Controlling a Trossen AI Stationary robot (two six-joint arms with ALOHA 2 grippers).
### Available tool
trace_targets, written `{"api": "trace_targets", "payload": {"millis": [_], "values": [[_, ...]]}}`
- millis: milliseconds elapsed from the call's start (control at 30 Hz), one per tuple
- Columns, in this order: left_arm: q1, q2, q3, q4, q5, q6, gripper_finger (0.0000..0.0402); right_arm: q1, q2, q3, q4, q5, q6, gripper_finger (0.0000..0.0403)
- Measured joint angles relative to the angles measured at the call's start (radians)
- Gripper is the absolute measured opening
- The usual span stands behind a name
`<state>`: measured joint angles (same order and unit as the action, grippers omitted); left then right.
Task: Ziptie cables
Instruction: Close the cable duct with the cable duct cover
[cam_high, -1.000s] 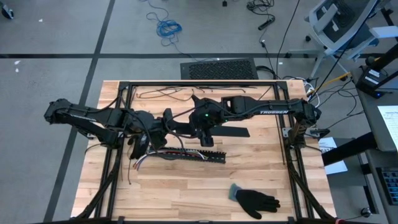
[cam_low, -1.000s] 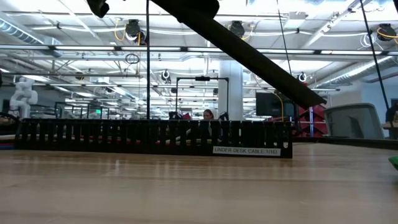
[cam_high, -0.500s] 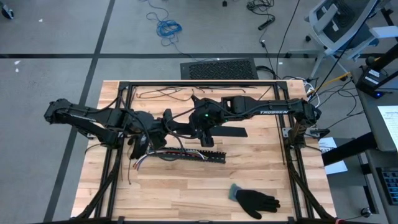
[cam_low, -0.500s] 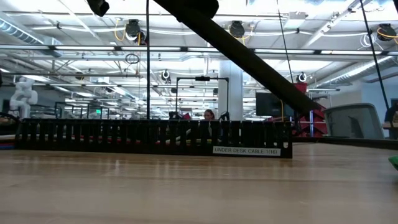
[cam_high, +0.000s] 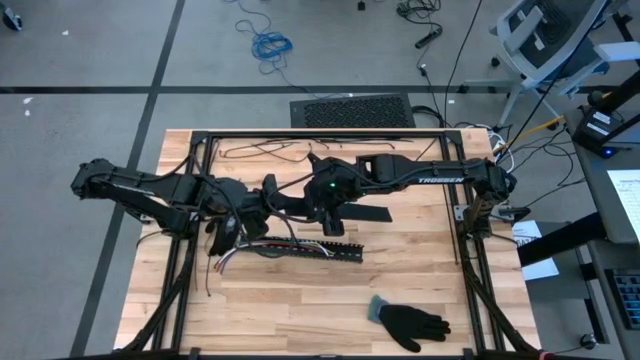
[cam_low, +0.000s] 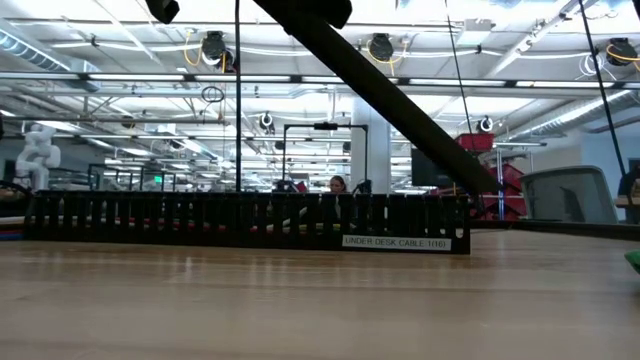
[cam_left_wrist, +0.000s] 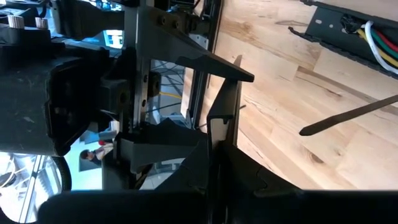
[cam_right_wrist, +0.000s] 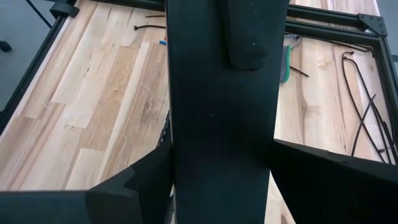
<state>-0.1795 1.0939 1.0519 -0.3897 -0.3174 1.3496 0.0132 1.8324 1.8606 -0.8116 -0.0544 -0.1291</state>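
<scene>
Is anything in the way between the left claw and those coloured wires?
Nothing visible blocks the left gripper from the cables, lying in the black slotted strip. The right gripper holds a flat black bar beside the strip, not between them.

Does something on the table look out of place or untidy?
Yes. The cables spill out of the left end of the black slotted strip, their loose ends fanning over the wood. A black glove also lies alone near the table's front edge.
</scene>
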Motion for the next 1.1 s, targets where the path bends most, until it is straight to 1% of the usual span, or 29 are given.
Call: {"api": "trace_targets", "payload": {"millis": [367, 567, 767, 867, 1100], "values": [[0.0, 0.0, 0.0, 0.003, -0.002, -0.012, 0.003, 0.0, 0.0, 0.0, -0.006, 0.0, 0.0, 0.0224], [0.0, 0.001, -0.001, 0.003, -0.002, -0.159, 0.003, 0.0, 0.0, 0.0, -0.015, 0.0, 0.001, 0.0224], [0.0, 0.001, -0.001, -0.004, -0.002, -0.175, 0.003, 0.0, 0.0, 0.001, -0.024, 0.0, 0.001, 0.0224], [0.0, 0.001, -0.001, -0.018, -0.002, -0.248, 0.003, 0.0, 0.0, 0.001, -0.032, 0.001, 0.001, 0.0224], [-0.001, 0.001, -0.001, -0.037, -0.007, -0.358, 0.003, -0.001, 0.0, 0.001, -0.048, 0.003, -0.015, 0.0224]]}}
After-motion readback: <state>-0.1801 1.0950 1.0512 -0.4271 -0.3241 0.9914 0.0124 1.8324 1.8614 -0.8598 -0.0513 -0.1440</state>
